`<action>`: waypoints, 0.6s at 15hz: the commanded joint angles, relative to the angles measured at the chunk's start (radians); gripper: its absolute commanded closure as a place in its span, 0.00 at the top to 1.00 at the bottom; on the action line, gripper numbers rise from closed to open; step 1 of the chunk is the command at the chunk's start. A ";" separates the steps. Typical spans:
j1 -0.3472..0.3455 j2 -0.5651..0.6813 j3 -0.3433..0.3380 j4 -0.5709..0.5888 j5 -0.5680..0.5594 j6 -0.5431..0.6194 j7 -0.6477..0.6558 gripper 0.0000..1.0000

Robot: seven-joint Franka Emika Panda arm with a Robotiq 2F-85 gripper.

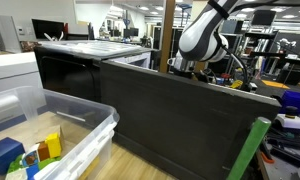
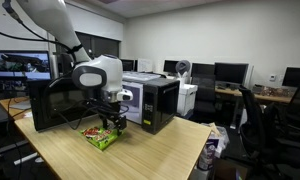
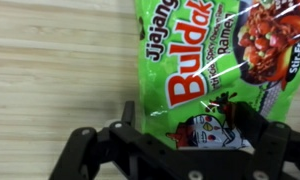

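- Wooden table (image 2: 165,150): bears everything here. Its plank top shows bare at 9 o'clock in the wrist view. Risk: if the fingers come down too low, they would hit the wood before they can grip anything.
- Franka arm (image 2: 60,30): reaches in from 10 o'clock in an exterior view, with the wrist bent down over the table. Risk: it has little room, so a wide swing could knock the appliance beside it.
- Black microwave oven (image 2: 150,100): stands at about 2 o'clock from the packet, near it but not touching.
- Clear plastic bin (image 1: 85,130): holds coloured toy blocks, in the foreground at 7 o'clock in an exterior view. It is well apart from the gripper.
- Green Buldak ramen packet (image 3: 215,60): lies flat on the table, print side up, directly beneath the wrist. In the wrist view it runs from centre towards 1 o'clock, sitting right of the midline. Risks: the glossy film could slip or skate across the wood, a grip on one edge could let the packet swing or drop, and a hard squeeze could crack the noodles.
- Robotiq gripper (image 3: 183,118): jaws spread wide and holding nothing, poised just above the packet's near end. Risk: because the packet is off-centre, one pad may meet the film first and push it aside.
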 commanded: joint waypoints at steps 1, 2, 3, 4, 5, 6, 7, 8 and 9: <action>-0.037 0.019 0.027 -0.002 0.045 0.018 -0.067 1.00; -0.042 0.019 0.031 -0.006 0.054 0.015 -0.074 1.00; -0.044 0.019 0.032 -0.010 0.058 0.013 -0.078 1.00; -0.049 0.020 0.036 -0.012 0.066 0.009 -0.083 1.00; -0.052 0.022 0.040 -0.015 0.075 0.007 -0.086 1.00; -0.055 0.023 0.042 -0.016 0.084 0.004 -0.090 1.00; -0.056 0.024 0.042 -0.017 0.091 0.001 -0.090 1.00; -0.060 0.025 0.045 -0.020 0.100 -0.003 -0.088 1.00; -0.062 0.024 0.048 -0.023 0.108 -0.010 -0.088 1.00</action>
